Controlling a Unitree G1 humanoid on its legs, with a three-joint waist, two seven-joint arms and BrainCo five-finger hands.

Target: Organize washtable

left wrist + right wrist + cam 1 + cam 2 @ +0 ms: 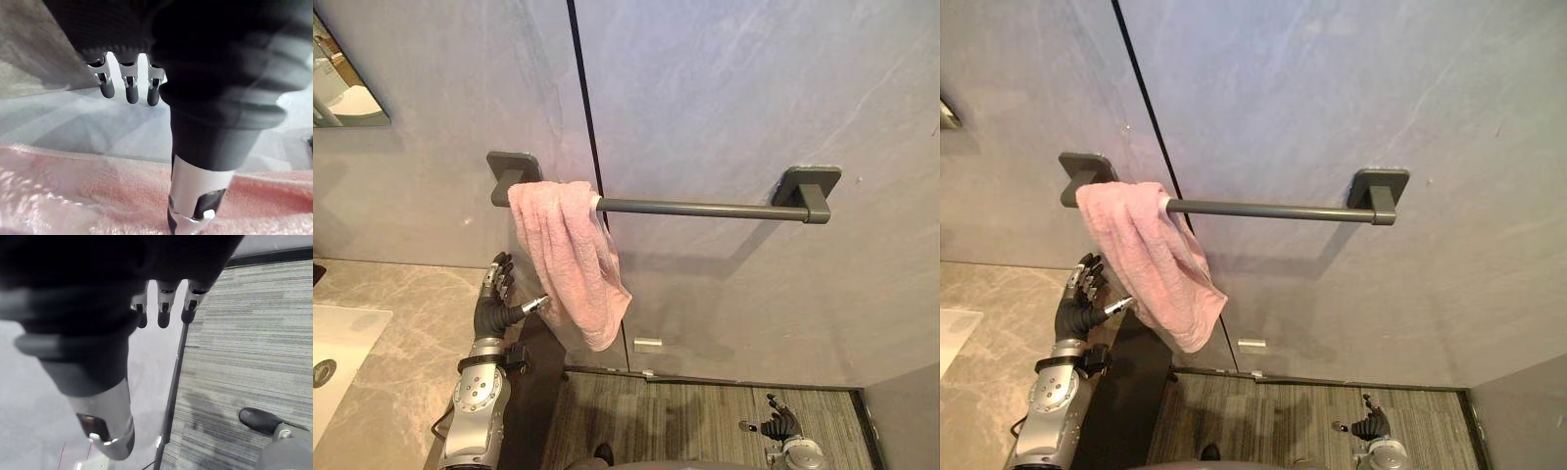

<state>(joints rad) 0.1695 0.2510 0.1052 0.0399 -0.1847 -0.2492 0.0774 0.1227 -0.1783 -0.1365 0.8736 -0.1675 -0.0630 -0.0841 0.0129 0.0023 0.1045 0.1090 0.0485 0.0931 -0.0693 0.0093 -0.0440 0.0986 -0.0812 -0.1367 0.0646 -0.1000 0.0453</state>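
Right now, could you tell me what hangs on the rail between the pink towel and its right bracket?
Nothing: the rail is bare from towel to bracket, seen in both eye views.

No writing can be read (the small white tag (648, 345) on the wall (734, 98) is too small).

L hand (497, 299) up near wall, over far edge of countertop (401, 323). Towel (570, 255) just to its right, draped over L end of towel bar (705, 208). Bar sits on wall above hand and runs off to hand's right. Thumb tip at towel's lower edge; contact unclear. Sink (337, 343) left of hand, set in countertop. Mirror (342, 88) high, up-left. R hand (779, 423) low, well apart to right, over floor (685, 421), below bar's R end.
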